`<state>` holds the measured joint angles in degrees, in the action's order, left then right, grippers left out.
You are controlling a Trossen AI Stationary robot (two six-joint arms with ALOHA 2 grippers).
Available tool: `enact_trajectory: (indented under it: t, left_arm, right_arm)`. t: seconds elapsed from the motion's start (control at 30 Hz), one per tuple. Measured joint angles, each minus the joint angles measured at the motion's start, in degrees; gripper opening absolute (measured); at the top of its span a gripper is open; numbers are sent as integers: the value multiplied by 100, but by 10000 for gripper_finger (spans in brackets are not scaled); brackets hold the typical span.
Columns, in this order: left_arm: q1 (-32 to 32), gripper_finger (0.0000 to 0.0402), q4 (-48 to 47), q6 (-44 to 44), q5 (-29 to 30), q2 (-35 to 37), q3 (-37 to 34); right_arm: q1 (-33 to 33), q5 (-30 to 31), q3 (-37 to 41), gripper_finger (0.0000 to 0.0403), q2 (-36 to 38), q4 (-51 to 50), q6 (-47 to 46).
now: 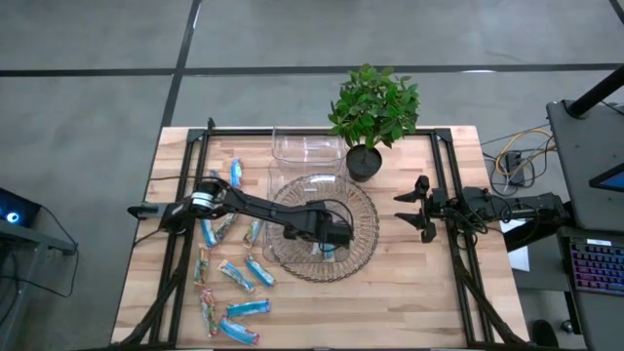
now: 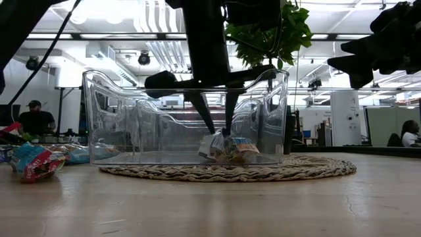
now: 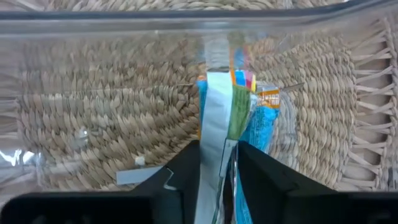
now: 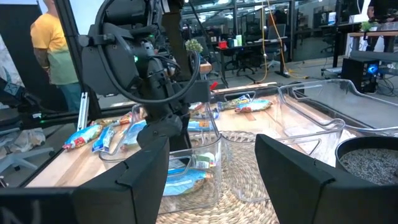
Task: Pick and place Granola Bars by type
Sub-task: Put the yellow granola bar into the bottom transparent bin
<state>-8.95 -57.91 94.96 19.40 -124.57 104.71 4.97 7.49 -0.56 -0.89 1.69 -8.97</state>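
A clear container (image 1: 285,200) stands on a round woven mat (image 1: 366,249). My left gripper (image 3: 217,155) reaches down into it, fingers slightly apart. A granola bar (image 3: 219,106) with a silver seam and orange, blue and green print lies on the container floor (image 2: 227,148); its near end is between the fingers. A second, blue bar (image 3: 264,121) lies beside it. Several more blue bars (image 1: 234,278) lie loose on the table's left part. My right gripper (image 1: 421,207) waits open at the right edge, holding nothing. My left gripper comes from above, slanting down, and its two fingers (image 3: 186,171) stand on either side of the bar's silver-seamed near end (image 3: 214,152). I cannot tell whether they touch the wrapper. The bar's far end rests on the container floor.
A second clear container (image 1: 308,146) stands at the far edge, next to a potted plant (image 1: 373,112). Black rails (image 1: 180,224) run along the table's left and right sides. Bare wood lies near the front edge, right of the mat. People show in the room behind.
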Motion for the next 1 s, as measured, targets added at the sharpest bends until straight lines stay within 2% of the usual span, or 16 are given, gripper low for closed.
enact_trajectory:
  t: [0.2,0.3,0.47,0.73,1.0]
  left_arm:
    - [2,134,-8,21,-11,80,46]
    - [7,145,-63,299,-46,205,57]
    - [7,147,-46,582,-65,436,61]
    - [-9,147,839,588,-97,749,30]
    - [-16,147,1076,691,183,995,15]
  right_arm:
    - [1,-2,0,226,0,0,0]
    - [1,-2,0,228,0,0,0]
    - [-2,0,0,227,0,0,0]
    - [0,0,0,228,-2,0,0]
    - [1,0,0,226,-2,0,0]
